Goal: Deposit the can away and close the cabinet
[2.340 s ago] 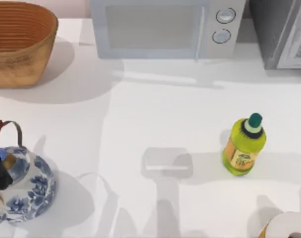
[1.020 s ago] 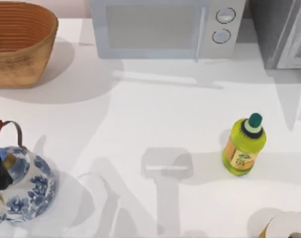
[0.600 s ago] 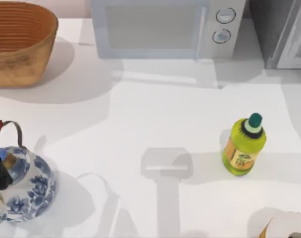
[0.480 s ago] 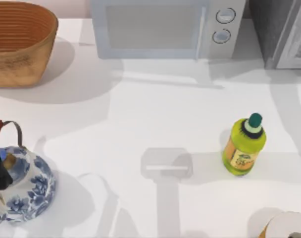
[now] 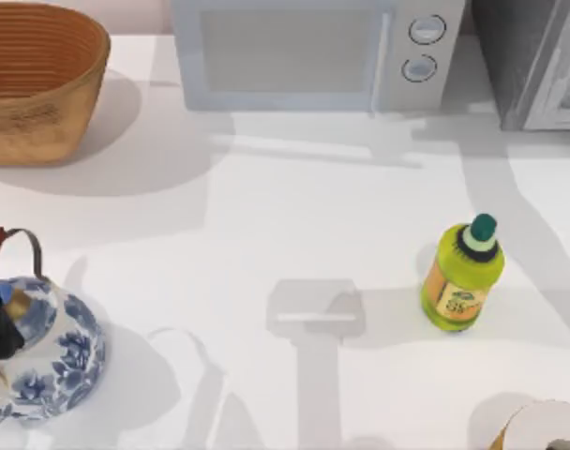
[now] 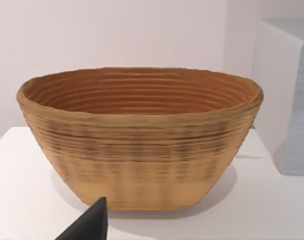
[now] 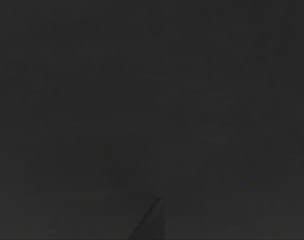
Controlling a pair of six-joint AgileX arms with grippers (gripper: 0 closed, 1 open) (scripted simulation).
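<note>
- So far, nothing of the task appears to be done: no can is seen on the table (image 5: 294,216), and the nearest candidate is a yellow-green bottle (image 5: 461,275) with a dark green cap.
- That bottle is seen standing upright toward the table's right side, well apart from the microwave (image 5: 318,52) behind it, and untouched by either arm.
- A grey cabinet (image 5: 533,61) is placed at the far right corner; its pale door seems ajar, though this is hard to confirm from above.
- Only a dark fingertip of the left gripper (image 6: 89,226) is caught, facing the wicker basket (image 6: 139,137); whether it is apart or together cannot be told.
- The right wrist view is dark.
- Picking up, stowing and closing are all judged to remain.
</note>
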